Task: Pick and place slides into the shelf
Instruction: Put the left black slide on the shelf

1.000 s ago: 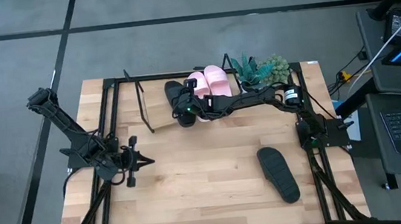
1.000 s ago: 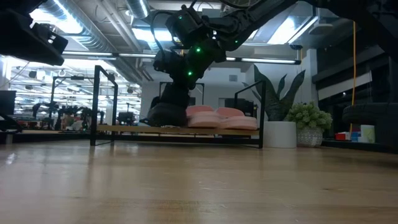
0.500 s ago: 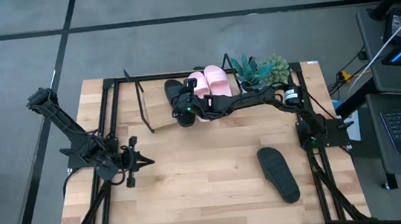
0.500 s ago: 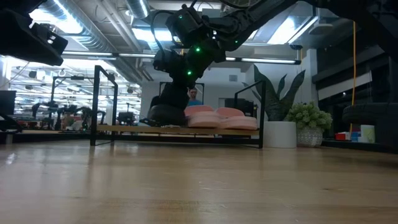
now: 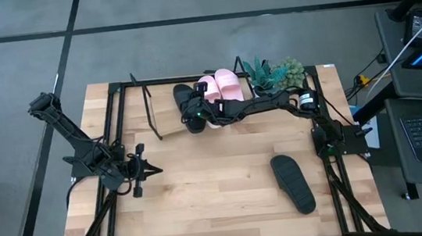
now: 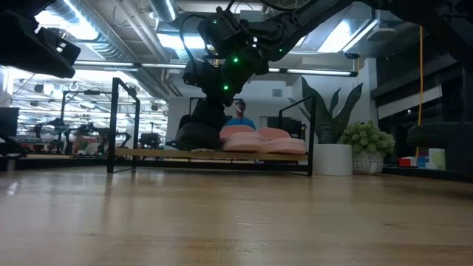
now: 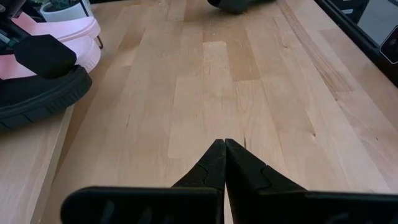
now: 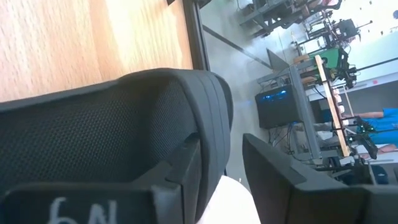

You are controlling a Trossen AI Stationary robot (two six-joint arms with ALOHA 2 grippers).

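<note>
The right end effector (image 5: 197, 113) grips the strap of a black slide (image 5: 188, 107) on the shelf (image 5: 166, 123) beside the two pink slides (image 5: 223, 86), another black slide (image 5: 292, 183) lies on the surface (image 5: 203, 189), and the left end effector (image 5: 152, 170) waits closed.

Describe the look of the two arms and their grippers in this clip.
Both arms are dark, slender and jointed. The left gripper has two matte black fingers tapering to sharp wedge tips. The right gripper is equally black and blocky, with small green lights glowing on its wrist housing. Black cabling trails along the right arm, near its base.
</note>
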